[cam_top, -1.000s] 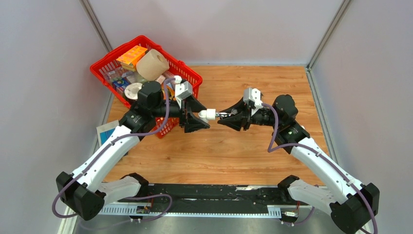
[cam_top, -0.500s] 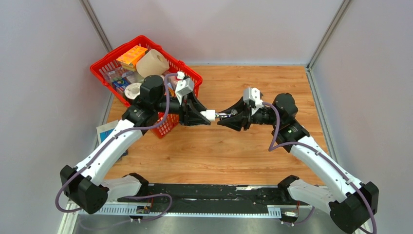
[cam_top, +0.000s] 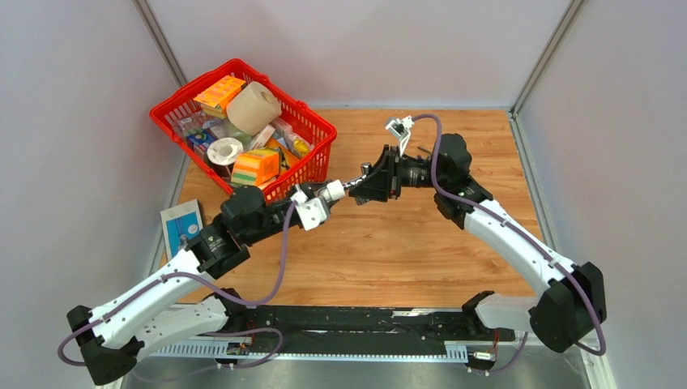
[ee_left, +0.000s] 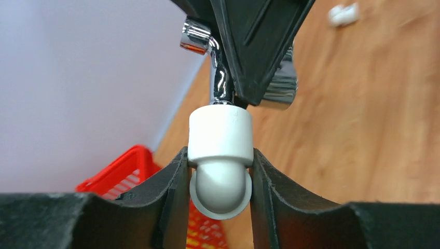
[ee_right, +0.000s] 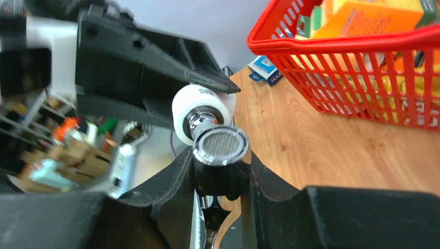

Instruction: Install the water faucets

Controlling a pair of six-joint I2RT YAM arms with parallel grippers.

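Silver faucet (ee_right: 220, 146) plugged into white elbow fitting (ee_left: 220, 137), held mid-air between both grippers.
Left gripper (ee_left: 220, 174) is clamped narrow on the fitting; right gripper (ee_right: 220, 179) pinches the faucet body, near the red basket (cam_top: 308, 121), above the wooden table (cam_top: 405, 251).

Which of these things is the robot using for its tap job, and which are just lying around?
For the job:
silver tap, held in the right claw
white pipe piece, held in the left claw, on the tap's end

Just lying about:
red basket
paper roll and orange box inside it
blue card near it
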